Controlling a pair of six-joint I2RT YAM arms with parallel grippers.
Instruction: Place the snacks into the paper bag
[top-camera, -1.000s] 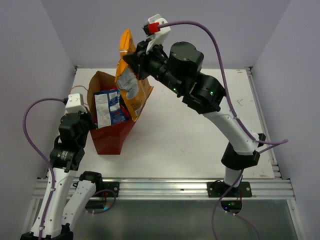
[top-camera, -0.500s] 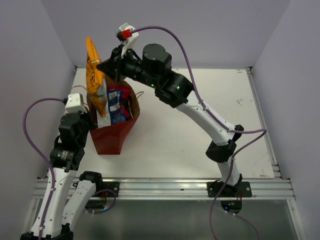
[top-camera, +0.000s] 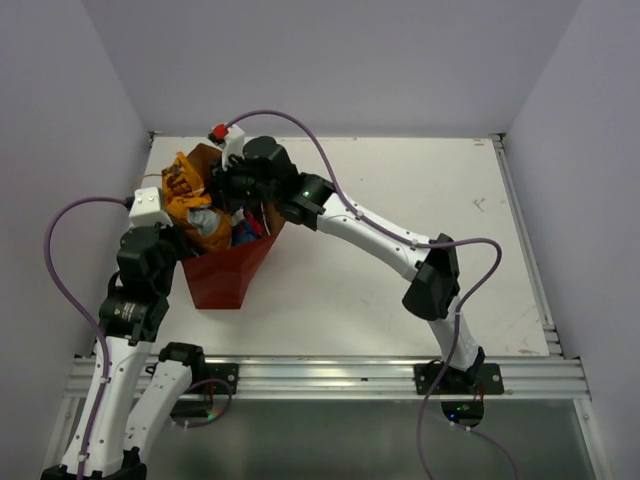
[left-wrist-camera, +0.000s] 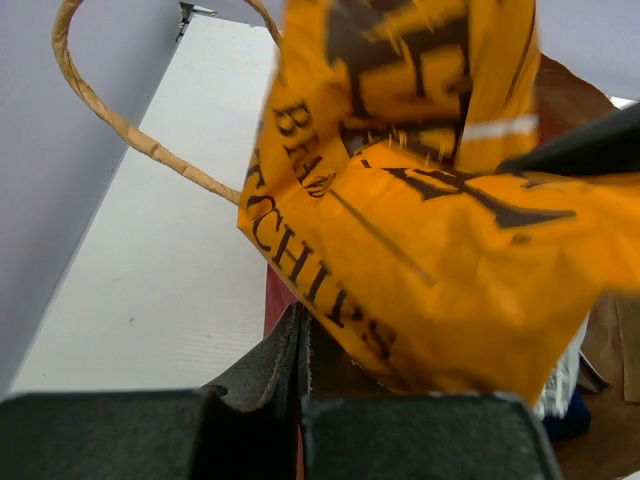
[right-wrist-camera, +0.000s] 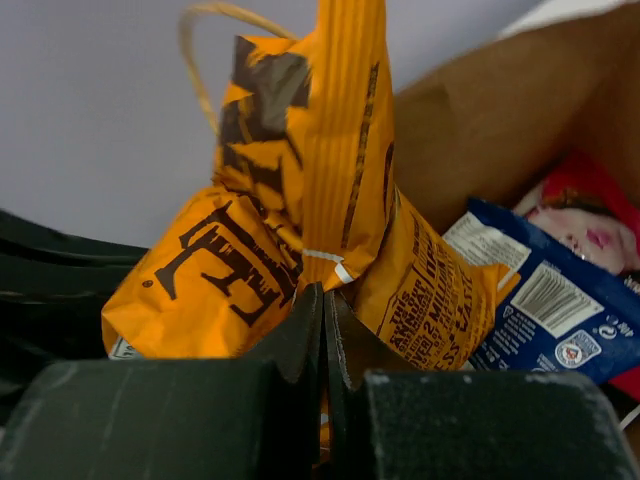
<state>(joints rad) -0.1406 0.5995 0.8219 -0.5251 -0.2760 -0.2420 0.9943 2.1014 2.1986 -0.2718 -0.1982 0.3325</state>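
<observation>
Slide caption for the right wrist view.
Right hand pinches crinkled orange-yellow foil packet at mouth of reddish-brown kraft paper bag.

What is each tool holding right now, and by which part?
The right tool pinches the orange packet at a crumpled fold, in the mouth of the bag. The left tool is shut, apparently on the bag's left rim.

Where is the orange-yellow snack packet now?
In the top view the orange-yellow packet sits at the far left of the table, crumpled in the mouth of the paper bag, pinched by the right end effector, beside the blue-and-white packet.
</observation>
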